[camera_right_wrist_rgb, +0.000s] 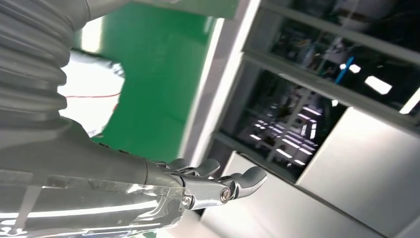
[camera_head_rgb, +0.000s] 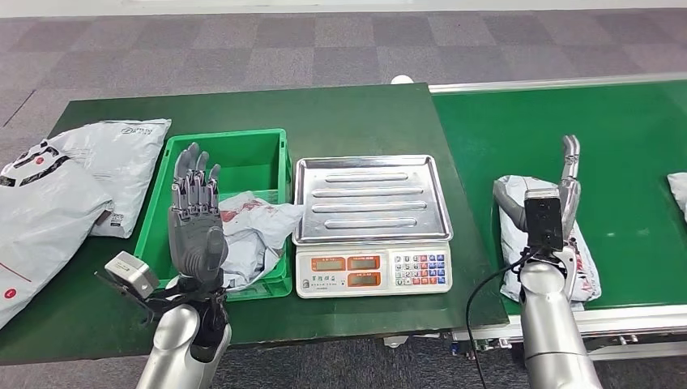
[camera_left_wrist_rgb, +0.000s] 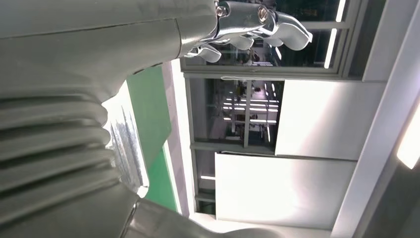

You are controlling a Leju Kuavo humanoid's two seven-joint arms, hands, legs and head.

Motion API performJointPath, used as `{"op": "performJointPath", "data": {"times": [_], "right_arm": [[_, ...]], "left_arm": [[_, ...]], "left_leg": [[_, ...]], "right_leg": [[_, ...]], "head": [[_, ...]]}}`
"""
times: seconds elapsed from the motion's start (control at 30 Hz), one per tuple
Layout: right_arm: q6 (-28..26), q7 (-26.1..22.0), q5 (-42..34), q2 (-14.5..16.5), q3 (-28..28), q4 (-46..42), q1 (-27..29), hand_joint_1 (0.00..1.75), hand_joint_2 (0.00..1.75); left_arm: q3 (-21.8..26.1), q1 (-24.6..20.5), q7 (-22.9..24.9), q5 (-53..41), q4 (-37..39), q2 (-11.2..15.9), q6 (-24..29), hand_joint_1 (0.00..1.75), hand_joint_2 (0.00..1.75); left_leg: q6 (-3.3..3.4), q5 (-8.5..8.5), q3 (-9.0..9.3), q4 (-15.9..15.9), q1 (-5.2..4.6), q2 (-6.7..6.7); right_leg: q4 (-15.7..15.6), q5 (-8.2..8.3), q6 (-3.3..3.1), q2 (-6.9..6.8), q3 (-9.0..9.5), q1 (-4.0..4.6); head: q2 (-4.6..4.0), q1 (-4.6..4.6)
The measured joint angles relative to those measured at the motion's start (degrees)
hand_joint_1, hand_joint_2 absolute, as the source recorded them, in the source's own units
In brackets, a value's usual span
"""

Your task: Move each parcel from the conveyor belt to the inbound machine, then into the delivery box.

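**One parcel in the crate, the next one waits on the belt**

I judge the task to be partly done. One white parcel [camera_head_rgb: 251,231] with red print already lies crumpled inside the green crate [camera_head_rgb: 275,138], which I take for the delivery box. The tray of the weighing scale [camera_head_rgb: 371,198], which I take for the inbound machine, carries nothing at this moment.

The next parcel [camera_head_rgb: 541,243] lies on the green conveyor belt [camera_head_rgb: 632,162], near its front edge, under my right arm. Its long axis runs from the near edge toward the far edge of the belt, a little slanted, and it lies flat. A corner of another parcel [camera_head_rgb: 679,193] shows at the right border of the head view, so at least two remain to pass over the scale and into the crate.

My left hand [camera_head_rgb: 194,211] stands upright in front of the crate, fingers spread and holding nothing. My right hand [camera_head_rgb: 567,182] is over the parcel on the belt, fingers extended and apart; I see no grip on the bag yet.

On the counter [camera_head_rgb: 356,105], left of the crate, lie grey mailer bags [camera_head_rgb: 73,178].
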Motion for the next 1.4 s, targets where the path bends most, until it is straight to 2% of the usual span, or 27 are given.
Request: {"op": "performJointPath", "data": {"times": [0.17,0.33,0.43,0.57,0.67,0.87,1.0,1.17,1.3,1.4], "right_arm": [[-1.96,4.30,3.54,-0.87,-2.12,5.17,-1.37,0.00,1.75],[-4.79,10.87,9.48,-3.76,-5.42,17.56,-5.80,0.00,1.75],[-3.25,18.82,13.91,-5.69,-6.60,26.41,-8.67,0.00,1.75],[3.46,31.20,20.05,-7.11,-6.80,35.39,-11.19,0.00,1.75],[7.06,37.27,23.80,-7.41,-6.80,39.86,-12.59,0.00,1.75],[10.04,42.32,27.70,-7.54,-6.80,44.60,-16.10,0.00,1.75],[13.01,43.76,28.95,-7.57,-6.80,46.40,-17.37,0.33,1.75],[16.13,44.18,29.96,-7.61,-6.80,47.60,-18.40,0.33,1.75],[16.24,44.21,30.13,-7.73,-6.80,48.04,-18.89,1.75,1.75],[16.00,43.89,30.23,-7.82,-6.80,48.19,-19.28,1.75,1.75]], "left_arm": [[-0.47,0.47,-0.01,-0.20,-0.80,0.13,-0.39,0.00,1.75],[-0.49,0.62,0.18,-0.73,-0.86,0.17,-1.14,0.00,1.75],[-0.49,0.58,0.67,-1.14,-0.86,0.18,-1.37,0.00,1.75],[-0.49,0.39,1.76,-2.24,-0.70,0.07,-1.92,0.00,1.75],[-0.49,0.15,2.10,-3.09,-0.31,-0.13,-2.08,0.00,1.75],[-0.49,0.33,2.71,-4.15,-0.12,-0.43,-1.28,0.00,1.75],[-0.49,1.08,3.05,-4.67,-0.15,-0.69,-0.85,0.00,1.75],[-0.49,1.32,3.28,-4.97,-0.17,-0.94,-0.79,0.00,1.75],[-0.49,1.37,3.45,-5.00,-0.24,-0.97,-0.78,0.00,1.75],[-0.49,1.42,3.59,-5.01,-0.27,-1.01,-0.74,0.00,1.75]], "left_leg": [[-0.01,0.00,0.02,-0.01,0.01,0.00],[0.01,-0.01,0.01,0.01,-0.02,-0.01],[0.02,-0.01,0.01,0.02,-0.06,0.00],[0.02,-0.01,0.02,0.02,-0.06,0.00],[0.02,-0.01,0.02,0.01,-0.05,0.01],[0.02,-0.01,0.05,0.01,0.00,0.04],[0.02,-0.01,0.05,0.02,-0.01,0.03],[0.03,-0.01,0.08,0.04,-0.01,0.02],[0.03,-0.01,0.11,0.05,-0.01,0.02],[0.03,-0.01,0.12,0.05,-0.01,0.02]], "right_leg": [[0.00,-0.02,0.00,0.03,0.00,0.01],[0.00,-0.02,0.01,0.02,0.02,-0.03],[0.00,0.00,0.04,0.03,0.02,-0.07],[0.00,0.00,0.04,0.03,0.02,-0.06],[0.00,0.00,0.04,0.05,0.01,-0.05],[0.00,-0.01,0.04,0.07,0.04,-0.01],[0.00,0.00,0.05,0.06,0.07,-0.02],[-0.01,0.01,0.06,0.04,0.11,-0.02],[-0.01,0.01,0.06,0.04,0.14,-0.01],[-0.01,0.01,0.06,0.04,0.16,-0.01]], "head": [[-0.01,-0.01],[-0.01,-0.01],[-0.01,-0.01],[-0.01,0.01],[0.00,-0.01],[-0.02,-0.01],[0.00,-0.01],[0.00,-0.01],[-0.01,-0.01],[-0.02,-0.01]]}}
